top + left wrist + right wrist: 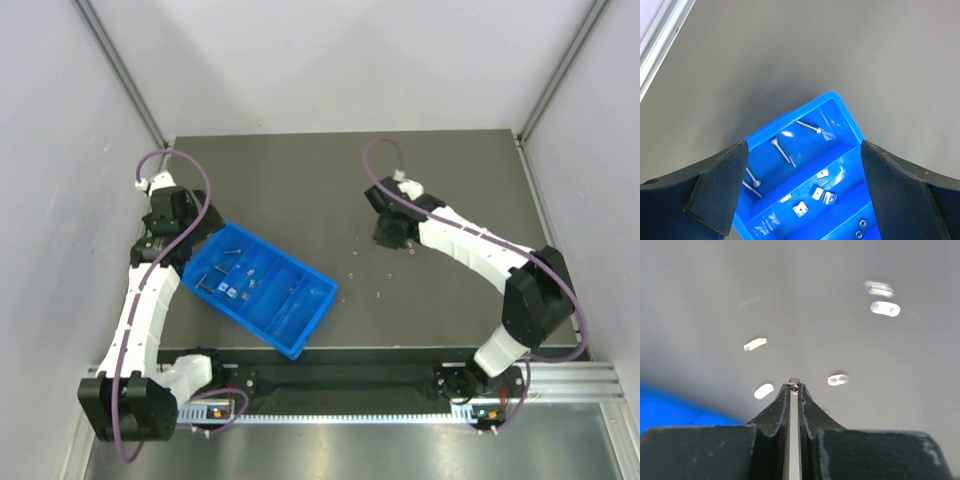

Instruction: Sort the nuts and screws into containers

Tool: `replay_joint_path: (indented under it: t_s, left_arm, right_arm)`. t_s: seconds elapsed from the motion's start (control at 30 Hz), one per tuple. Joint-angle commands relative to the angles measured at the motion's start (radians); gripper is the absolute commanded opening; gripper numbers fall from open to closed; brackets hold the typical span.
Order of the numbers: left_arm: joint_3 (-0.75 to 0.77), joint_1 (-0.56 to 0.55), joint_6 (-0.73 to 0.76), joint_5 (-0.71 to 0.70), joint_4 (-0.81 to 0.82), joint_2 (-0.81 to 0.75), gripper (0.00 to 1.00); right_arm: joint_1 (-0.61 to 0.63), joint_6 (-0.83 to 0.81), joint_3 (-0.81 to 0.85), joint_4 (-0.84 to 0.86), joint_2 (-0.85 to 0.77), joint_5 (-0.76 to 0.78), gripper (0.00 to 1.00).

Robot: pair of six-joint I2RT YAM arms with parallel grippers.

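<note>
The right tool (794,390) is pinched on what looks like a tiny nut (794,382) at its very tips, over the counter (715,300), so slight a hold it could drop before reaching the blue tray (240,318), where the left tool (803,150) hangs spread.

Robot lab test cell, not a home or a shop. Plain white panels (330,60) box in the back and both sides, joined by aluminium corner posts (120,70). Dark matte tabletop (300,180). A slotted aluminium rail (580,385) runs along the near edge. Left arm (140,310) and right arm (470,245) are bolted there, white and black, with loose purple cables (205,195). A blue compartment tray (300,320) holds screws (781,150), a bench-style prop.
</note>
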Motion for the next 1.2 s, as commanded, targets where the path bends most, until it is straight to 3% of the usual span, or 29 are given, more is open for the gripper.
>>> replay_joint_path:
  t_s: [0.0,0.23,0.43,0.7,0.8,0.83,0.93,1.03,1.17]
  left_arm:
    - [0.002,-0.002,-0.001,-0.005,0.044,-0.028,0.99]
    - [-0.006,-0.002,-0.003,0.015,0.05,-0.041,0.98]
    - [-0.007,-0.002,-0.003,0.023,0.054,-0.058,0.99]
    - [-0.009,-0.009,-0.003,0.011,0.05,-0.072,0.99]
    - [-0.009,-0.011,-0.003,0.011,0.05,-0.072,0.99]
    - [-0.009,-0.011,-0.003,0.011,0.05,-0.074,0.99]
    - [-0.009,-0.009,-0.003,0.009,0.049,-0.075,0.99]
    - [-0.009,-0.012,-0.003,0.012,0.049,-0.074,0.99]
    - [-0.01,-0.011,-0.001,0.017,0.05,-0.072,0.99]
  right_arm:
    - [0.12,-0.299,0.085,0.078,-0.048,-0.05,0.0]
    - [0.41,-0.739,-0.017,0.302,-0.084,-0.145,0.0]
    - [0.47,-0.801,0.043,0.261,-0.009,-0.248,0.0]
    - [0.516,-0.831,0.079,0.265,0.065,-0.217,0.0]
    - [0.517,-0.815,0.091,0.279,0.064,-0.222,0.16]
    - [0.519,-0.805,0.1,0.279,0.054,-0.219,0.31]
    - [0.516,-0.797,0.137,0.273,0.039,-0.2,0.58]
    - [0.499,-0.774,0.21,0.212,0.037,-0.226,0.7]
    - [0.371,-0.671,0.243,0.14,-0.004,-0.225,0.72]
